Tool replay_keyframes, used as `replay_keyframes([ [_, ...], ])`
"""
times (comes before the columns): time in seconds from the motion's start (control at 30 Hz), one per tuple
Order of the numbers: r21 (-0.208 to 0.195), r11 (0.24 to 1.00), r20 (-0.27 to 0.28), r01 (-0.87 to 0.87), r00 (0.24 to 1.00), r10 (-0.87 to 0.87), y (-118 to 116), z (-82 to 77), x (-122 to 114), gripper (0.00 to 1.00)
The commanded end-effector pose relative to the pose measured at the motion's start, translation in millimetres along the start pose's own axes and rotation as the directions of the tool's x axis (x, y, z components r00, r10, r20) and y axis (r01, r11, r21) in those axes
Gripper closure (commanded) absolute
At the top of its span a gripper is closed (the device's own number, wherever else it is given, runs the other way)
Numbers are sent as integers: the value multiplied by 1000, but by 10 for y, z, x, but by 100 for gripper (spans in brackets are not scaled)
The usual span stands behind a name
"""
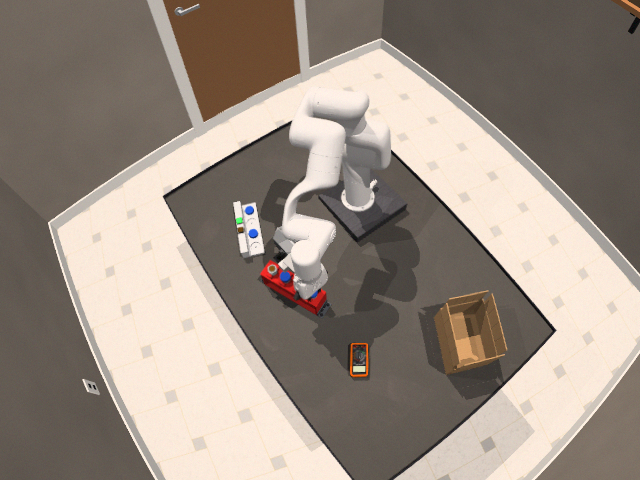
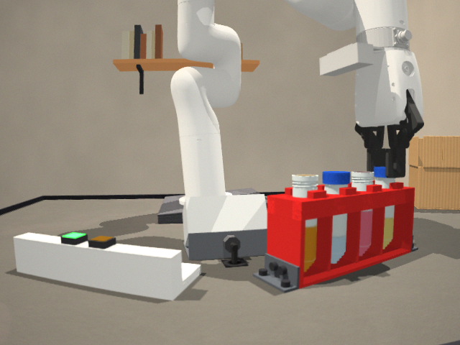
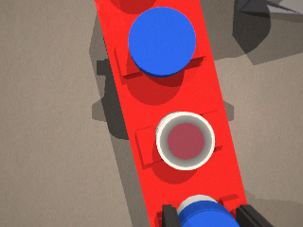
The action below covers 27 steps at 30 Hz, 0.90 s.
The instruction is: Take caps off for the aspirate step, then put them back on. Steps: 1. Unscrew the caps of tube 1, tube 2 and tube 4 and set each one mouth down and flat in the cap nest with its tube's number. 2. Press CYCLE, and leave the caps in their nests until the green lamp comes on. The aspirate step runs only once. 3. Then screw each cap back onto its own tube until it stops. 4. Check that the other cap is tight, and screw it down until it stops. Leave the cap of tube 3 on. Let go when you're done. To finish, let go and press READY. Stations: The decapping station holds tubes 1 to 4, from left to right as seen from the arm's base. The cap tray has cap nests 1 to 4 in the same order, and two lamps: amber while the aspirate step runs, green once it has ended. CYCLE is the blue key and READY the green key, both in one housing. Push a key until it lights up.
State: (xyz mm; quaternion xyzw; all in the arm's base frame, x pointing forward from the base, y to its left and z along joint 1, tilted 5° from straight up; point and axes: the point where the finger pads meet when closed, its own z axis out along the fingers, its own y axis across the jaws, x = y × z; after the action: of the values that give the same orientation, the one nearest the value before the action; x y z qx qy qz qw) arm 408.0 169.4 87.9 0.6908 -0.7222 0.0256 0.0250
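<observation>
The red decapping rack (image 1: 268,280) (image 2: 341,204) (image 3: 142,109) holds four tubes. My gripper (image 1: 313,295) (image 2: 384,170) (image 3: 205,218) is straight above the end tube nearest the cardboard box and is shut on its blue cap (image 2: 379,172) (image 3: 204,214), which sits on the tube. The neighbouring pink tube (image 2: 362,179) (image 3: 185,140) is open. The tube after it wears a blue cap (image 1: 284,277) (image 2: 336,176) (image 3: 162,41). The far end tube (image 1: 271,268) (image 2: 304,183), with orange liquid, is open. The white cap tray (image 1: 256,250) (image 2: 96,259) holds two blue caps (image 1: 249,209) (image 1: 253,233). Its green lamp (image 1: 239,220) (image 2: 73,235) is lit and its amber lamp (image 2: 101,240) is dark.
A white and grey box (image 2: 223,226) stands between the tray and the rack, under the arm. An open cardboard box (image 1: 470,330) (image 2: 434,170) and an orange multimeter (image 1: 358,359) lie on the dark mat beyond the rack. The arm's base plate (image 1: 385,206) is behind.
</observation>
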Motion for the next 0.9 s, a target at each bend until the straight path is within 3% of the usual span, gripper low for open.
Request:
replay_keyframes([
  [0.0, 11, 990, -10, -143, 990, 143, -9, -8, -6, 100],
  [0.17, 11, 990, -10, -143, 990, 143, -9, -8, -6, 100],
  [0.2, 11, 990, -10, -143, 990, 143, -9, -8, -7, 54],
  [0.6, 11, 990, -10, -143, 990, 143, -9, -8, -7, 54],
  [0.8, 8, 995, -12, 96, 995, -96, -9, -18, -7, 54],
  [0.87, 8, 995, -12, 96, 995, -96, -9, -18, -7, 54],
])
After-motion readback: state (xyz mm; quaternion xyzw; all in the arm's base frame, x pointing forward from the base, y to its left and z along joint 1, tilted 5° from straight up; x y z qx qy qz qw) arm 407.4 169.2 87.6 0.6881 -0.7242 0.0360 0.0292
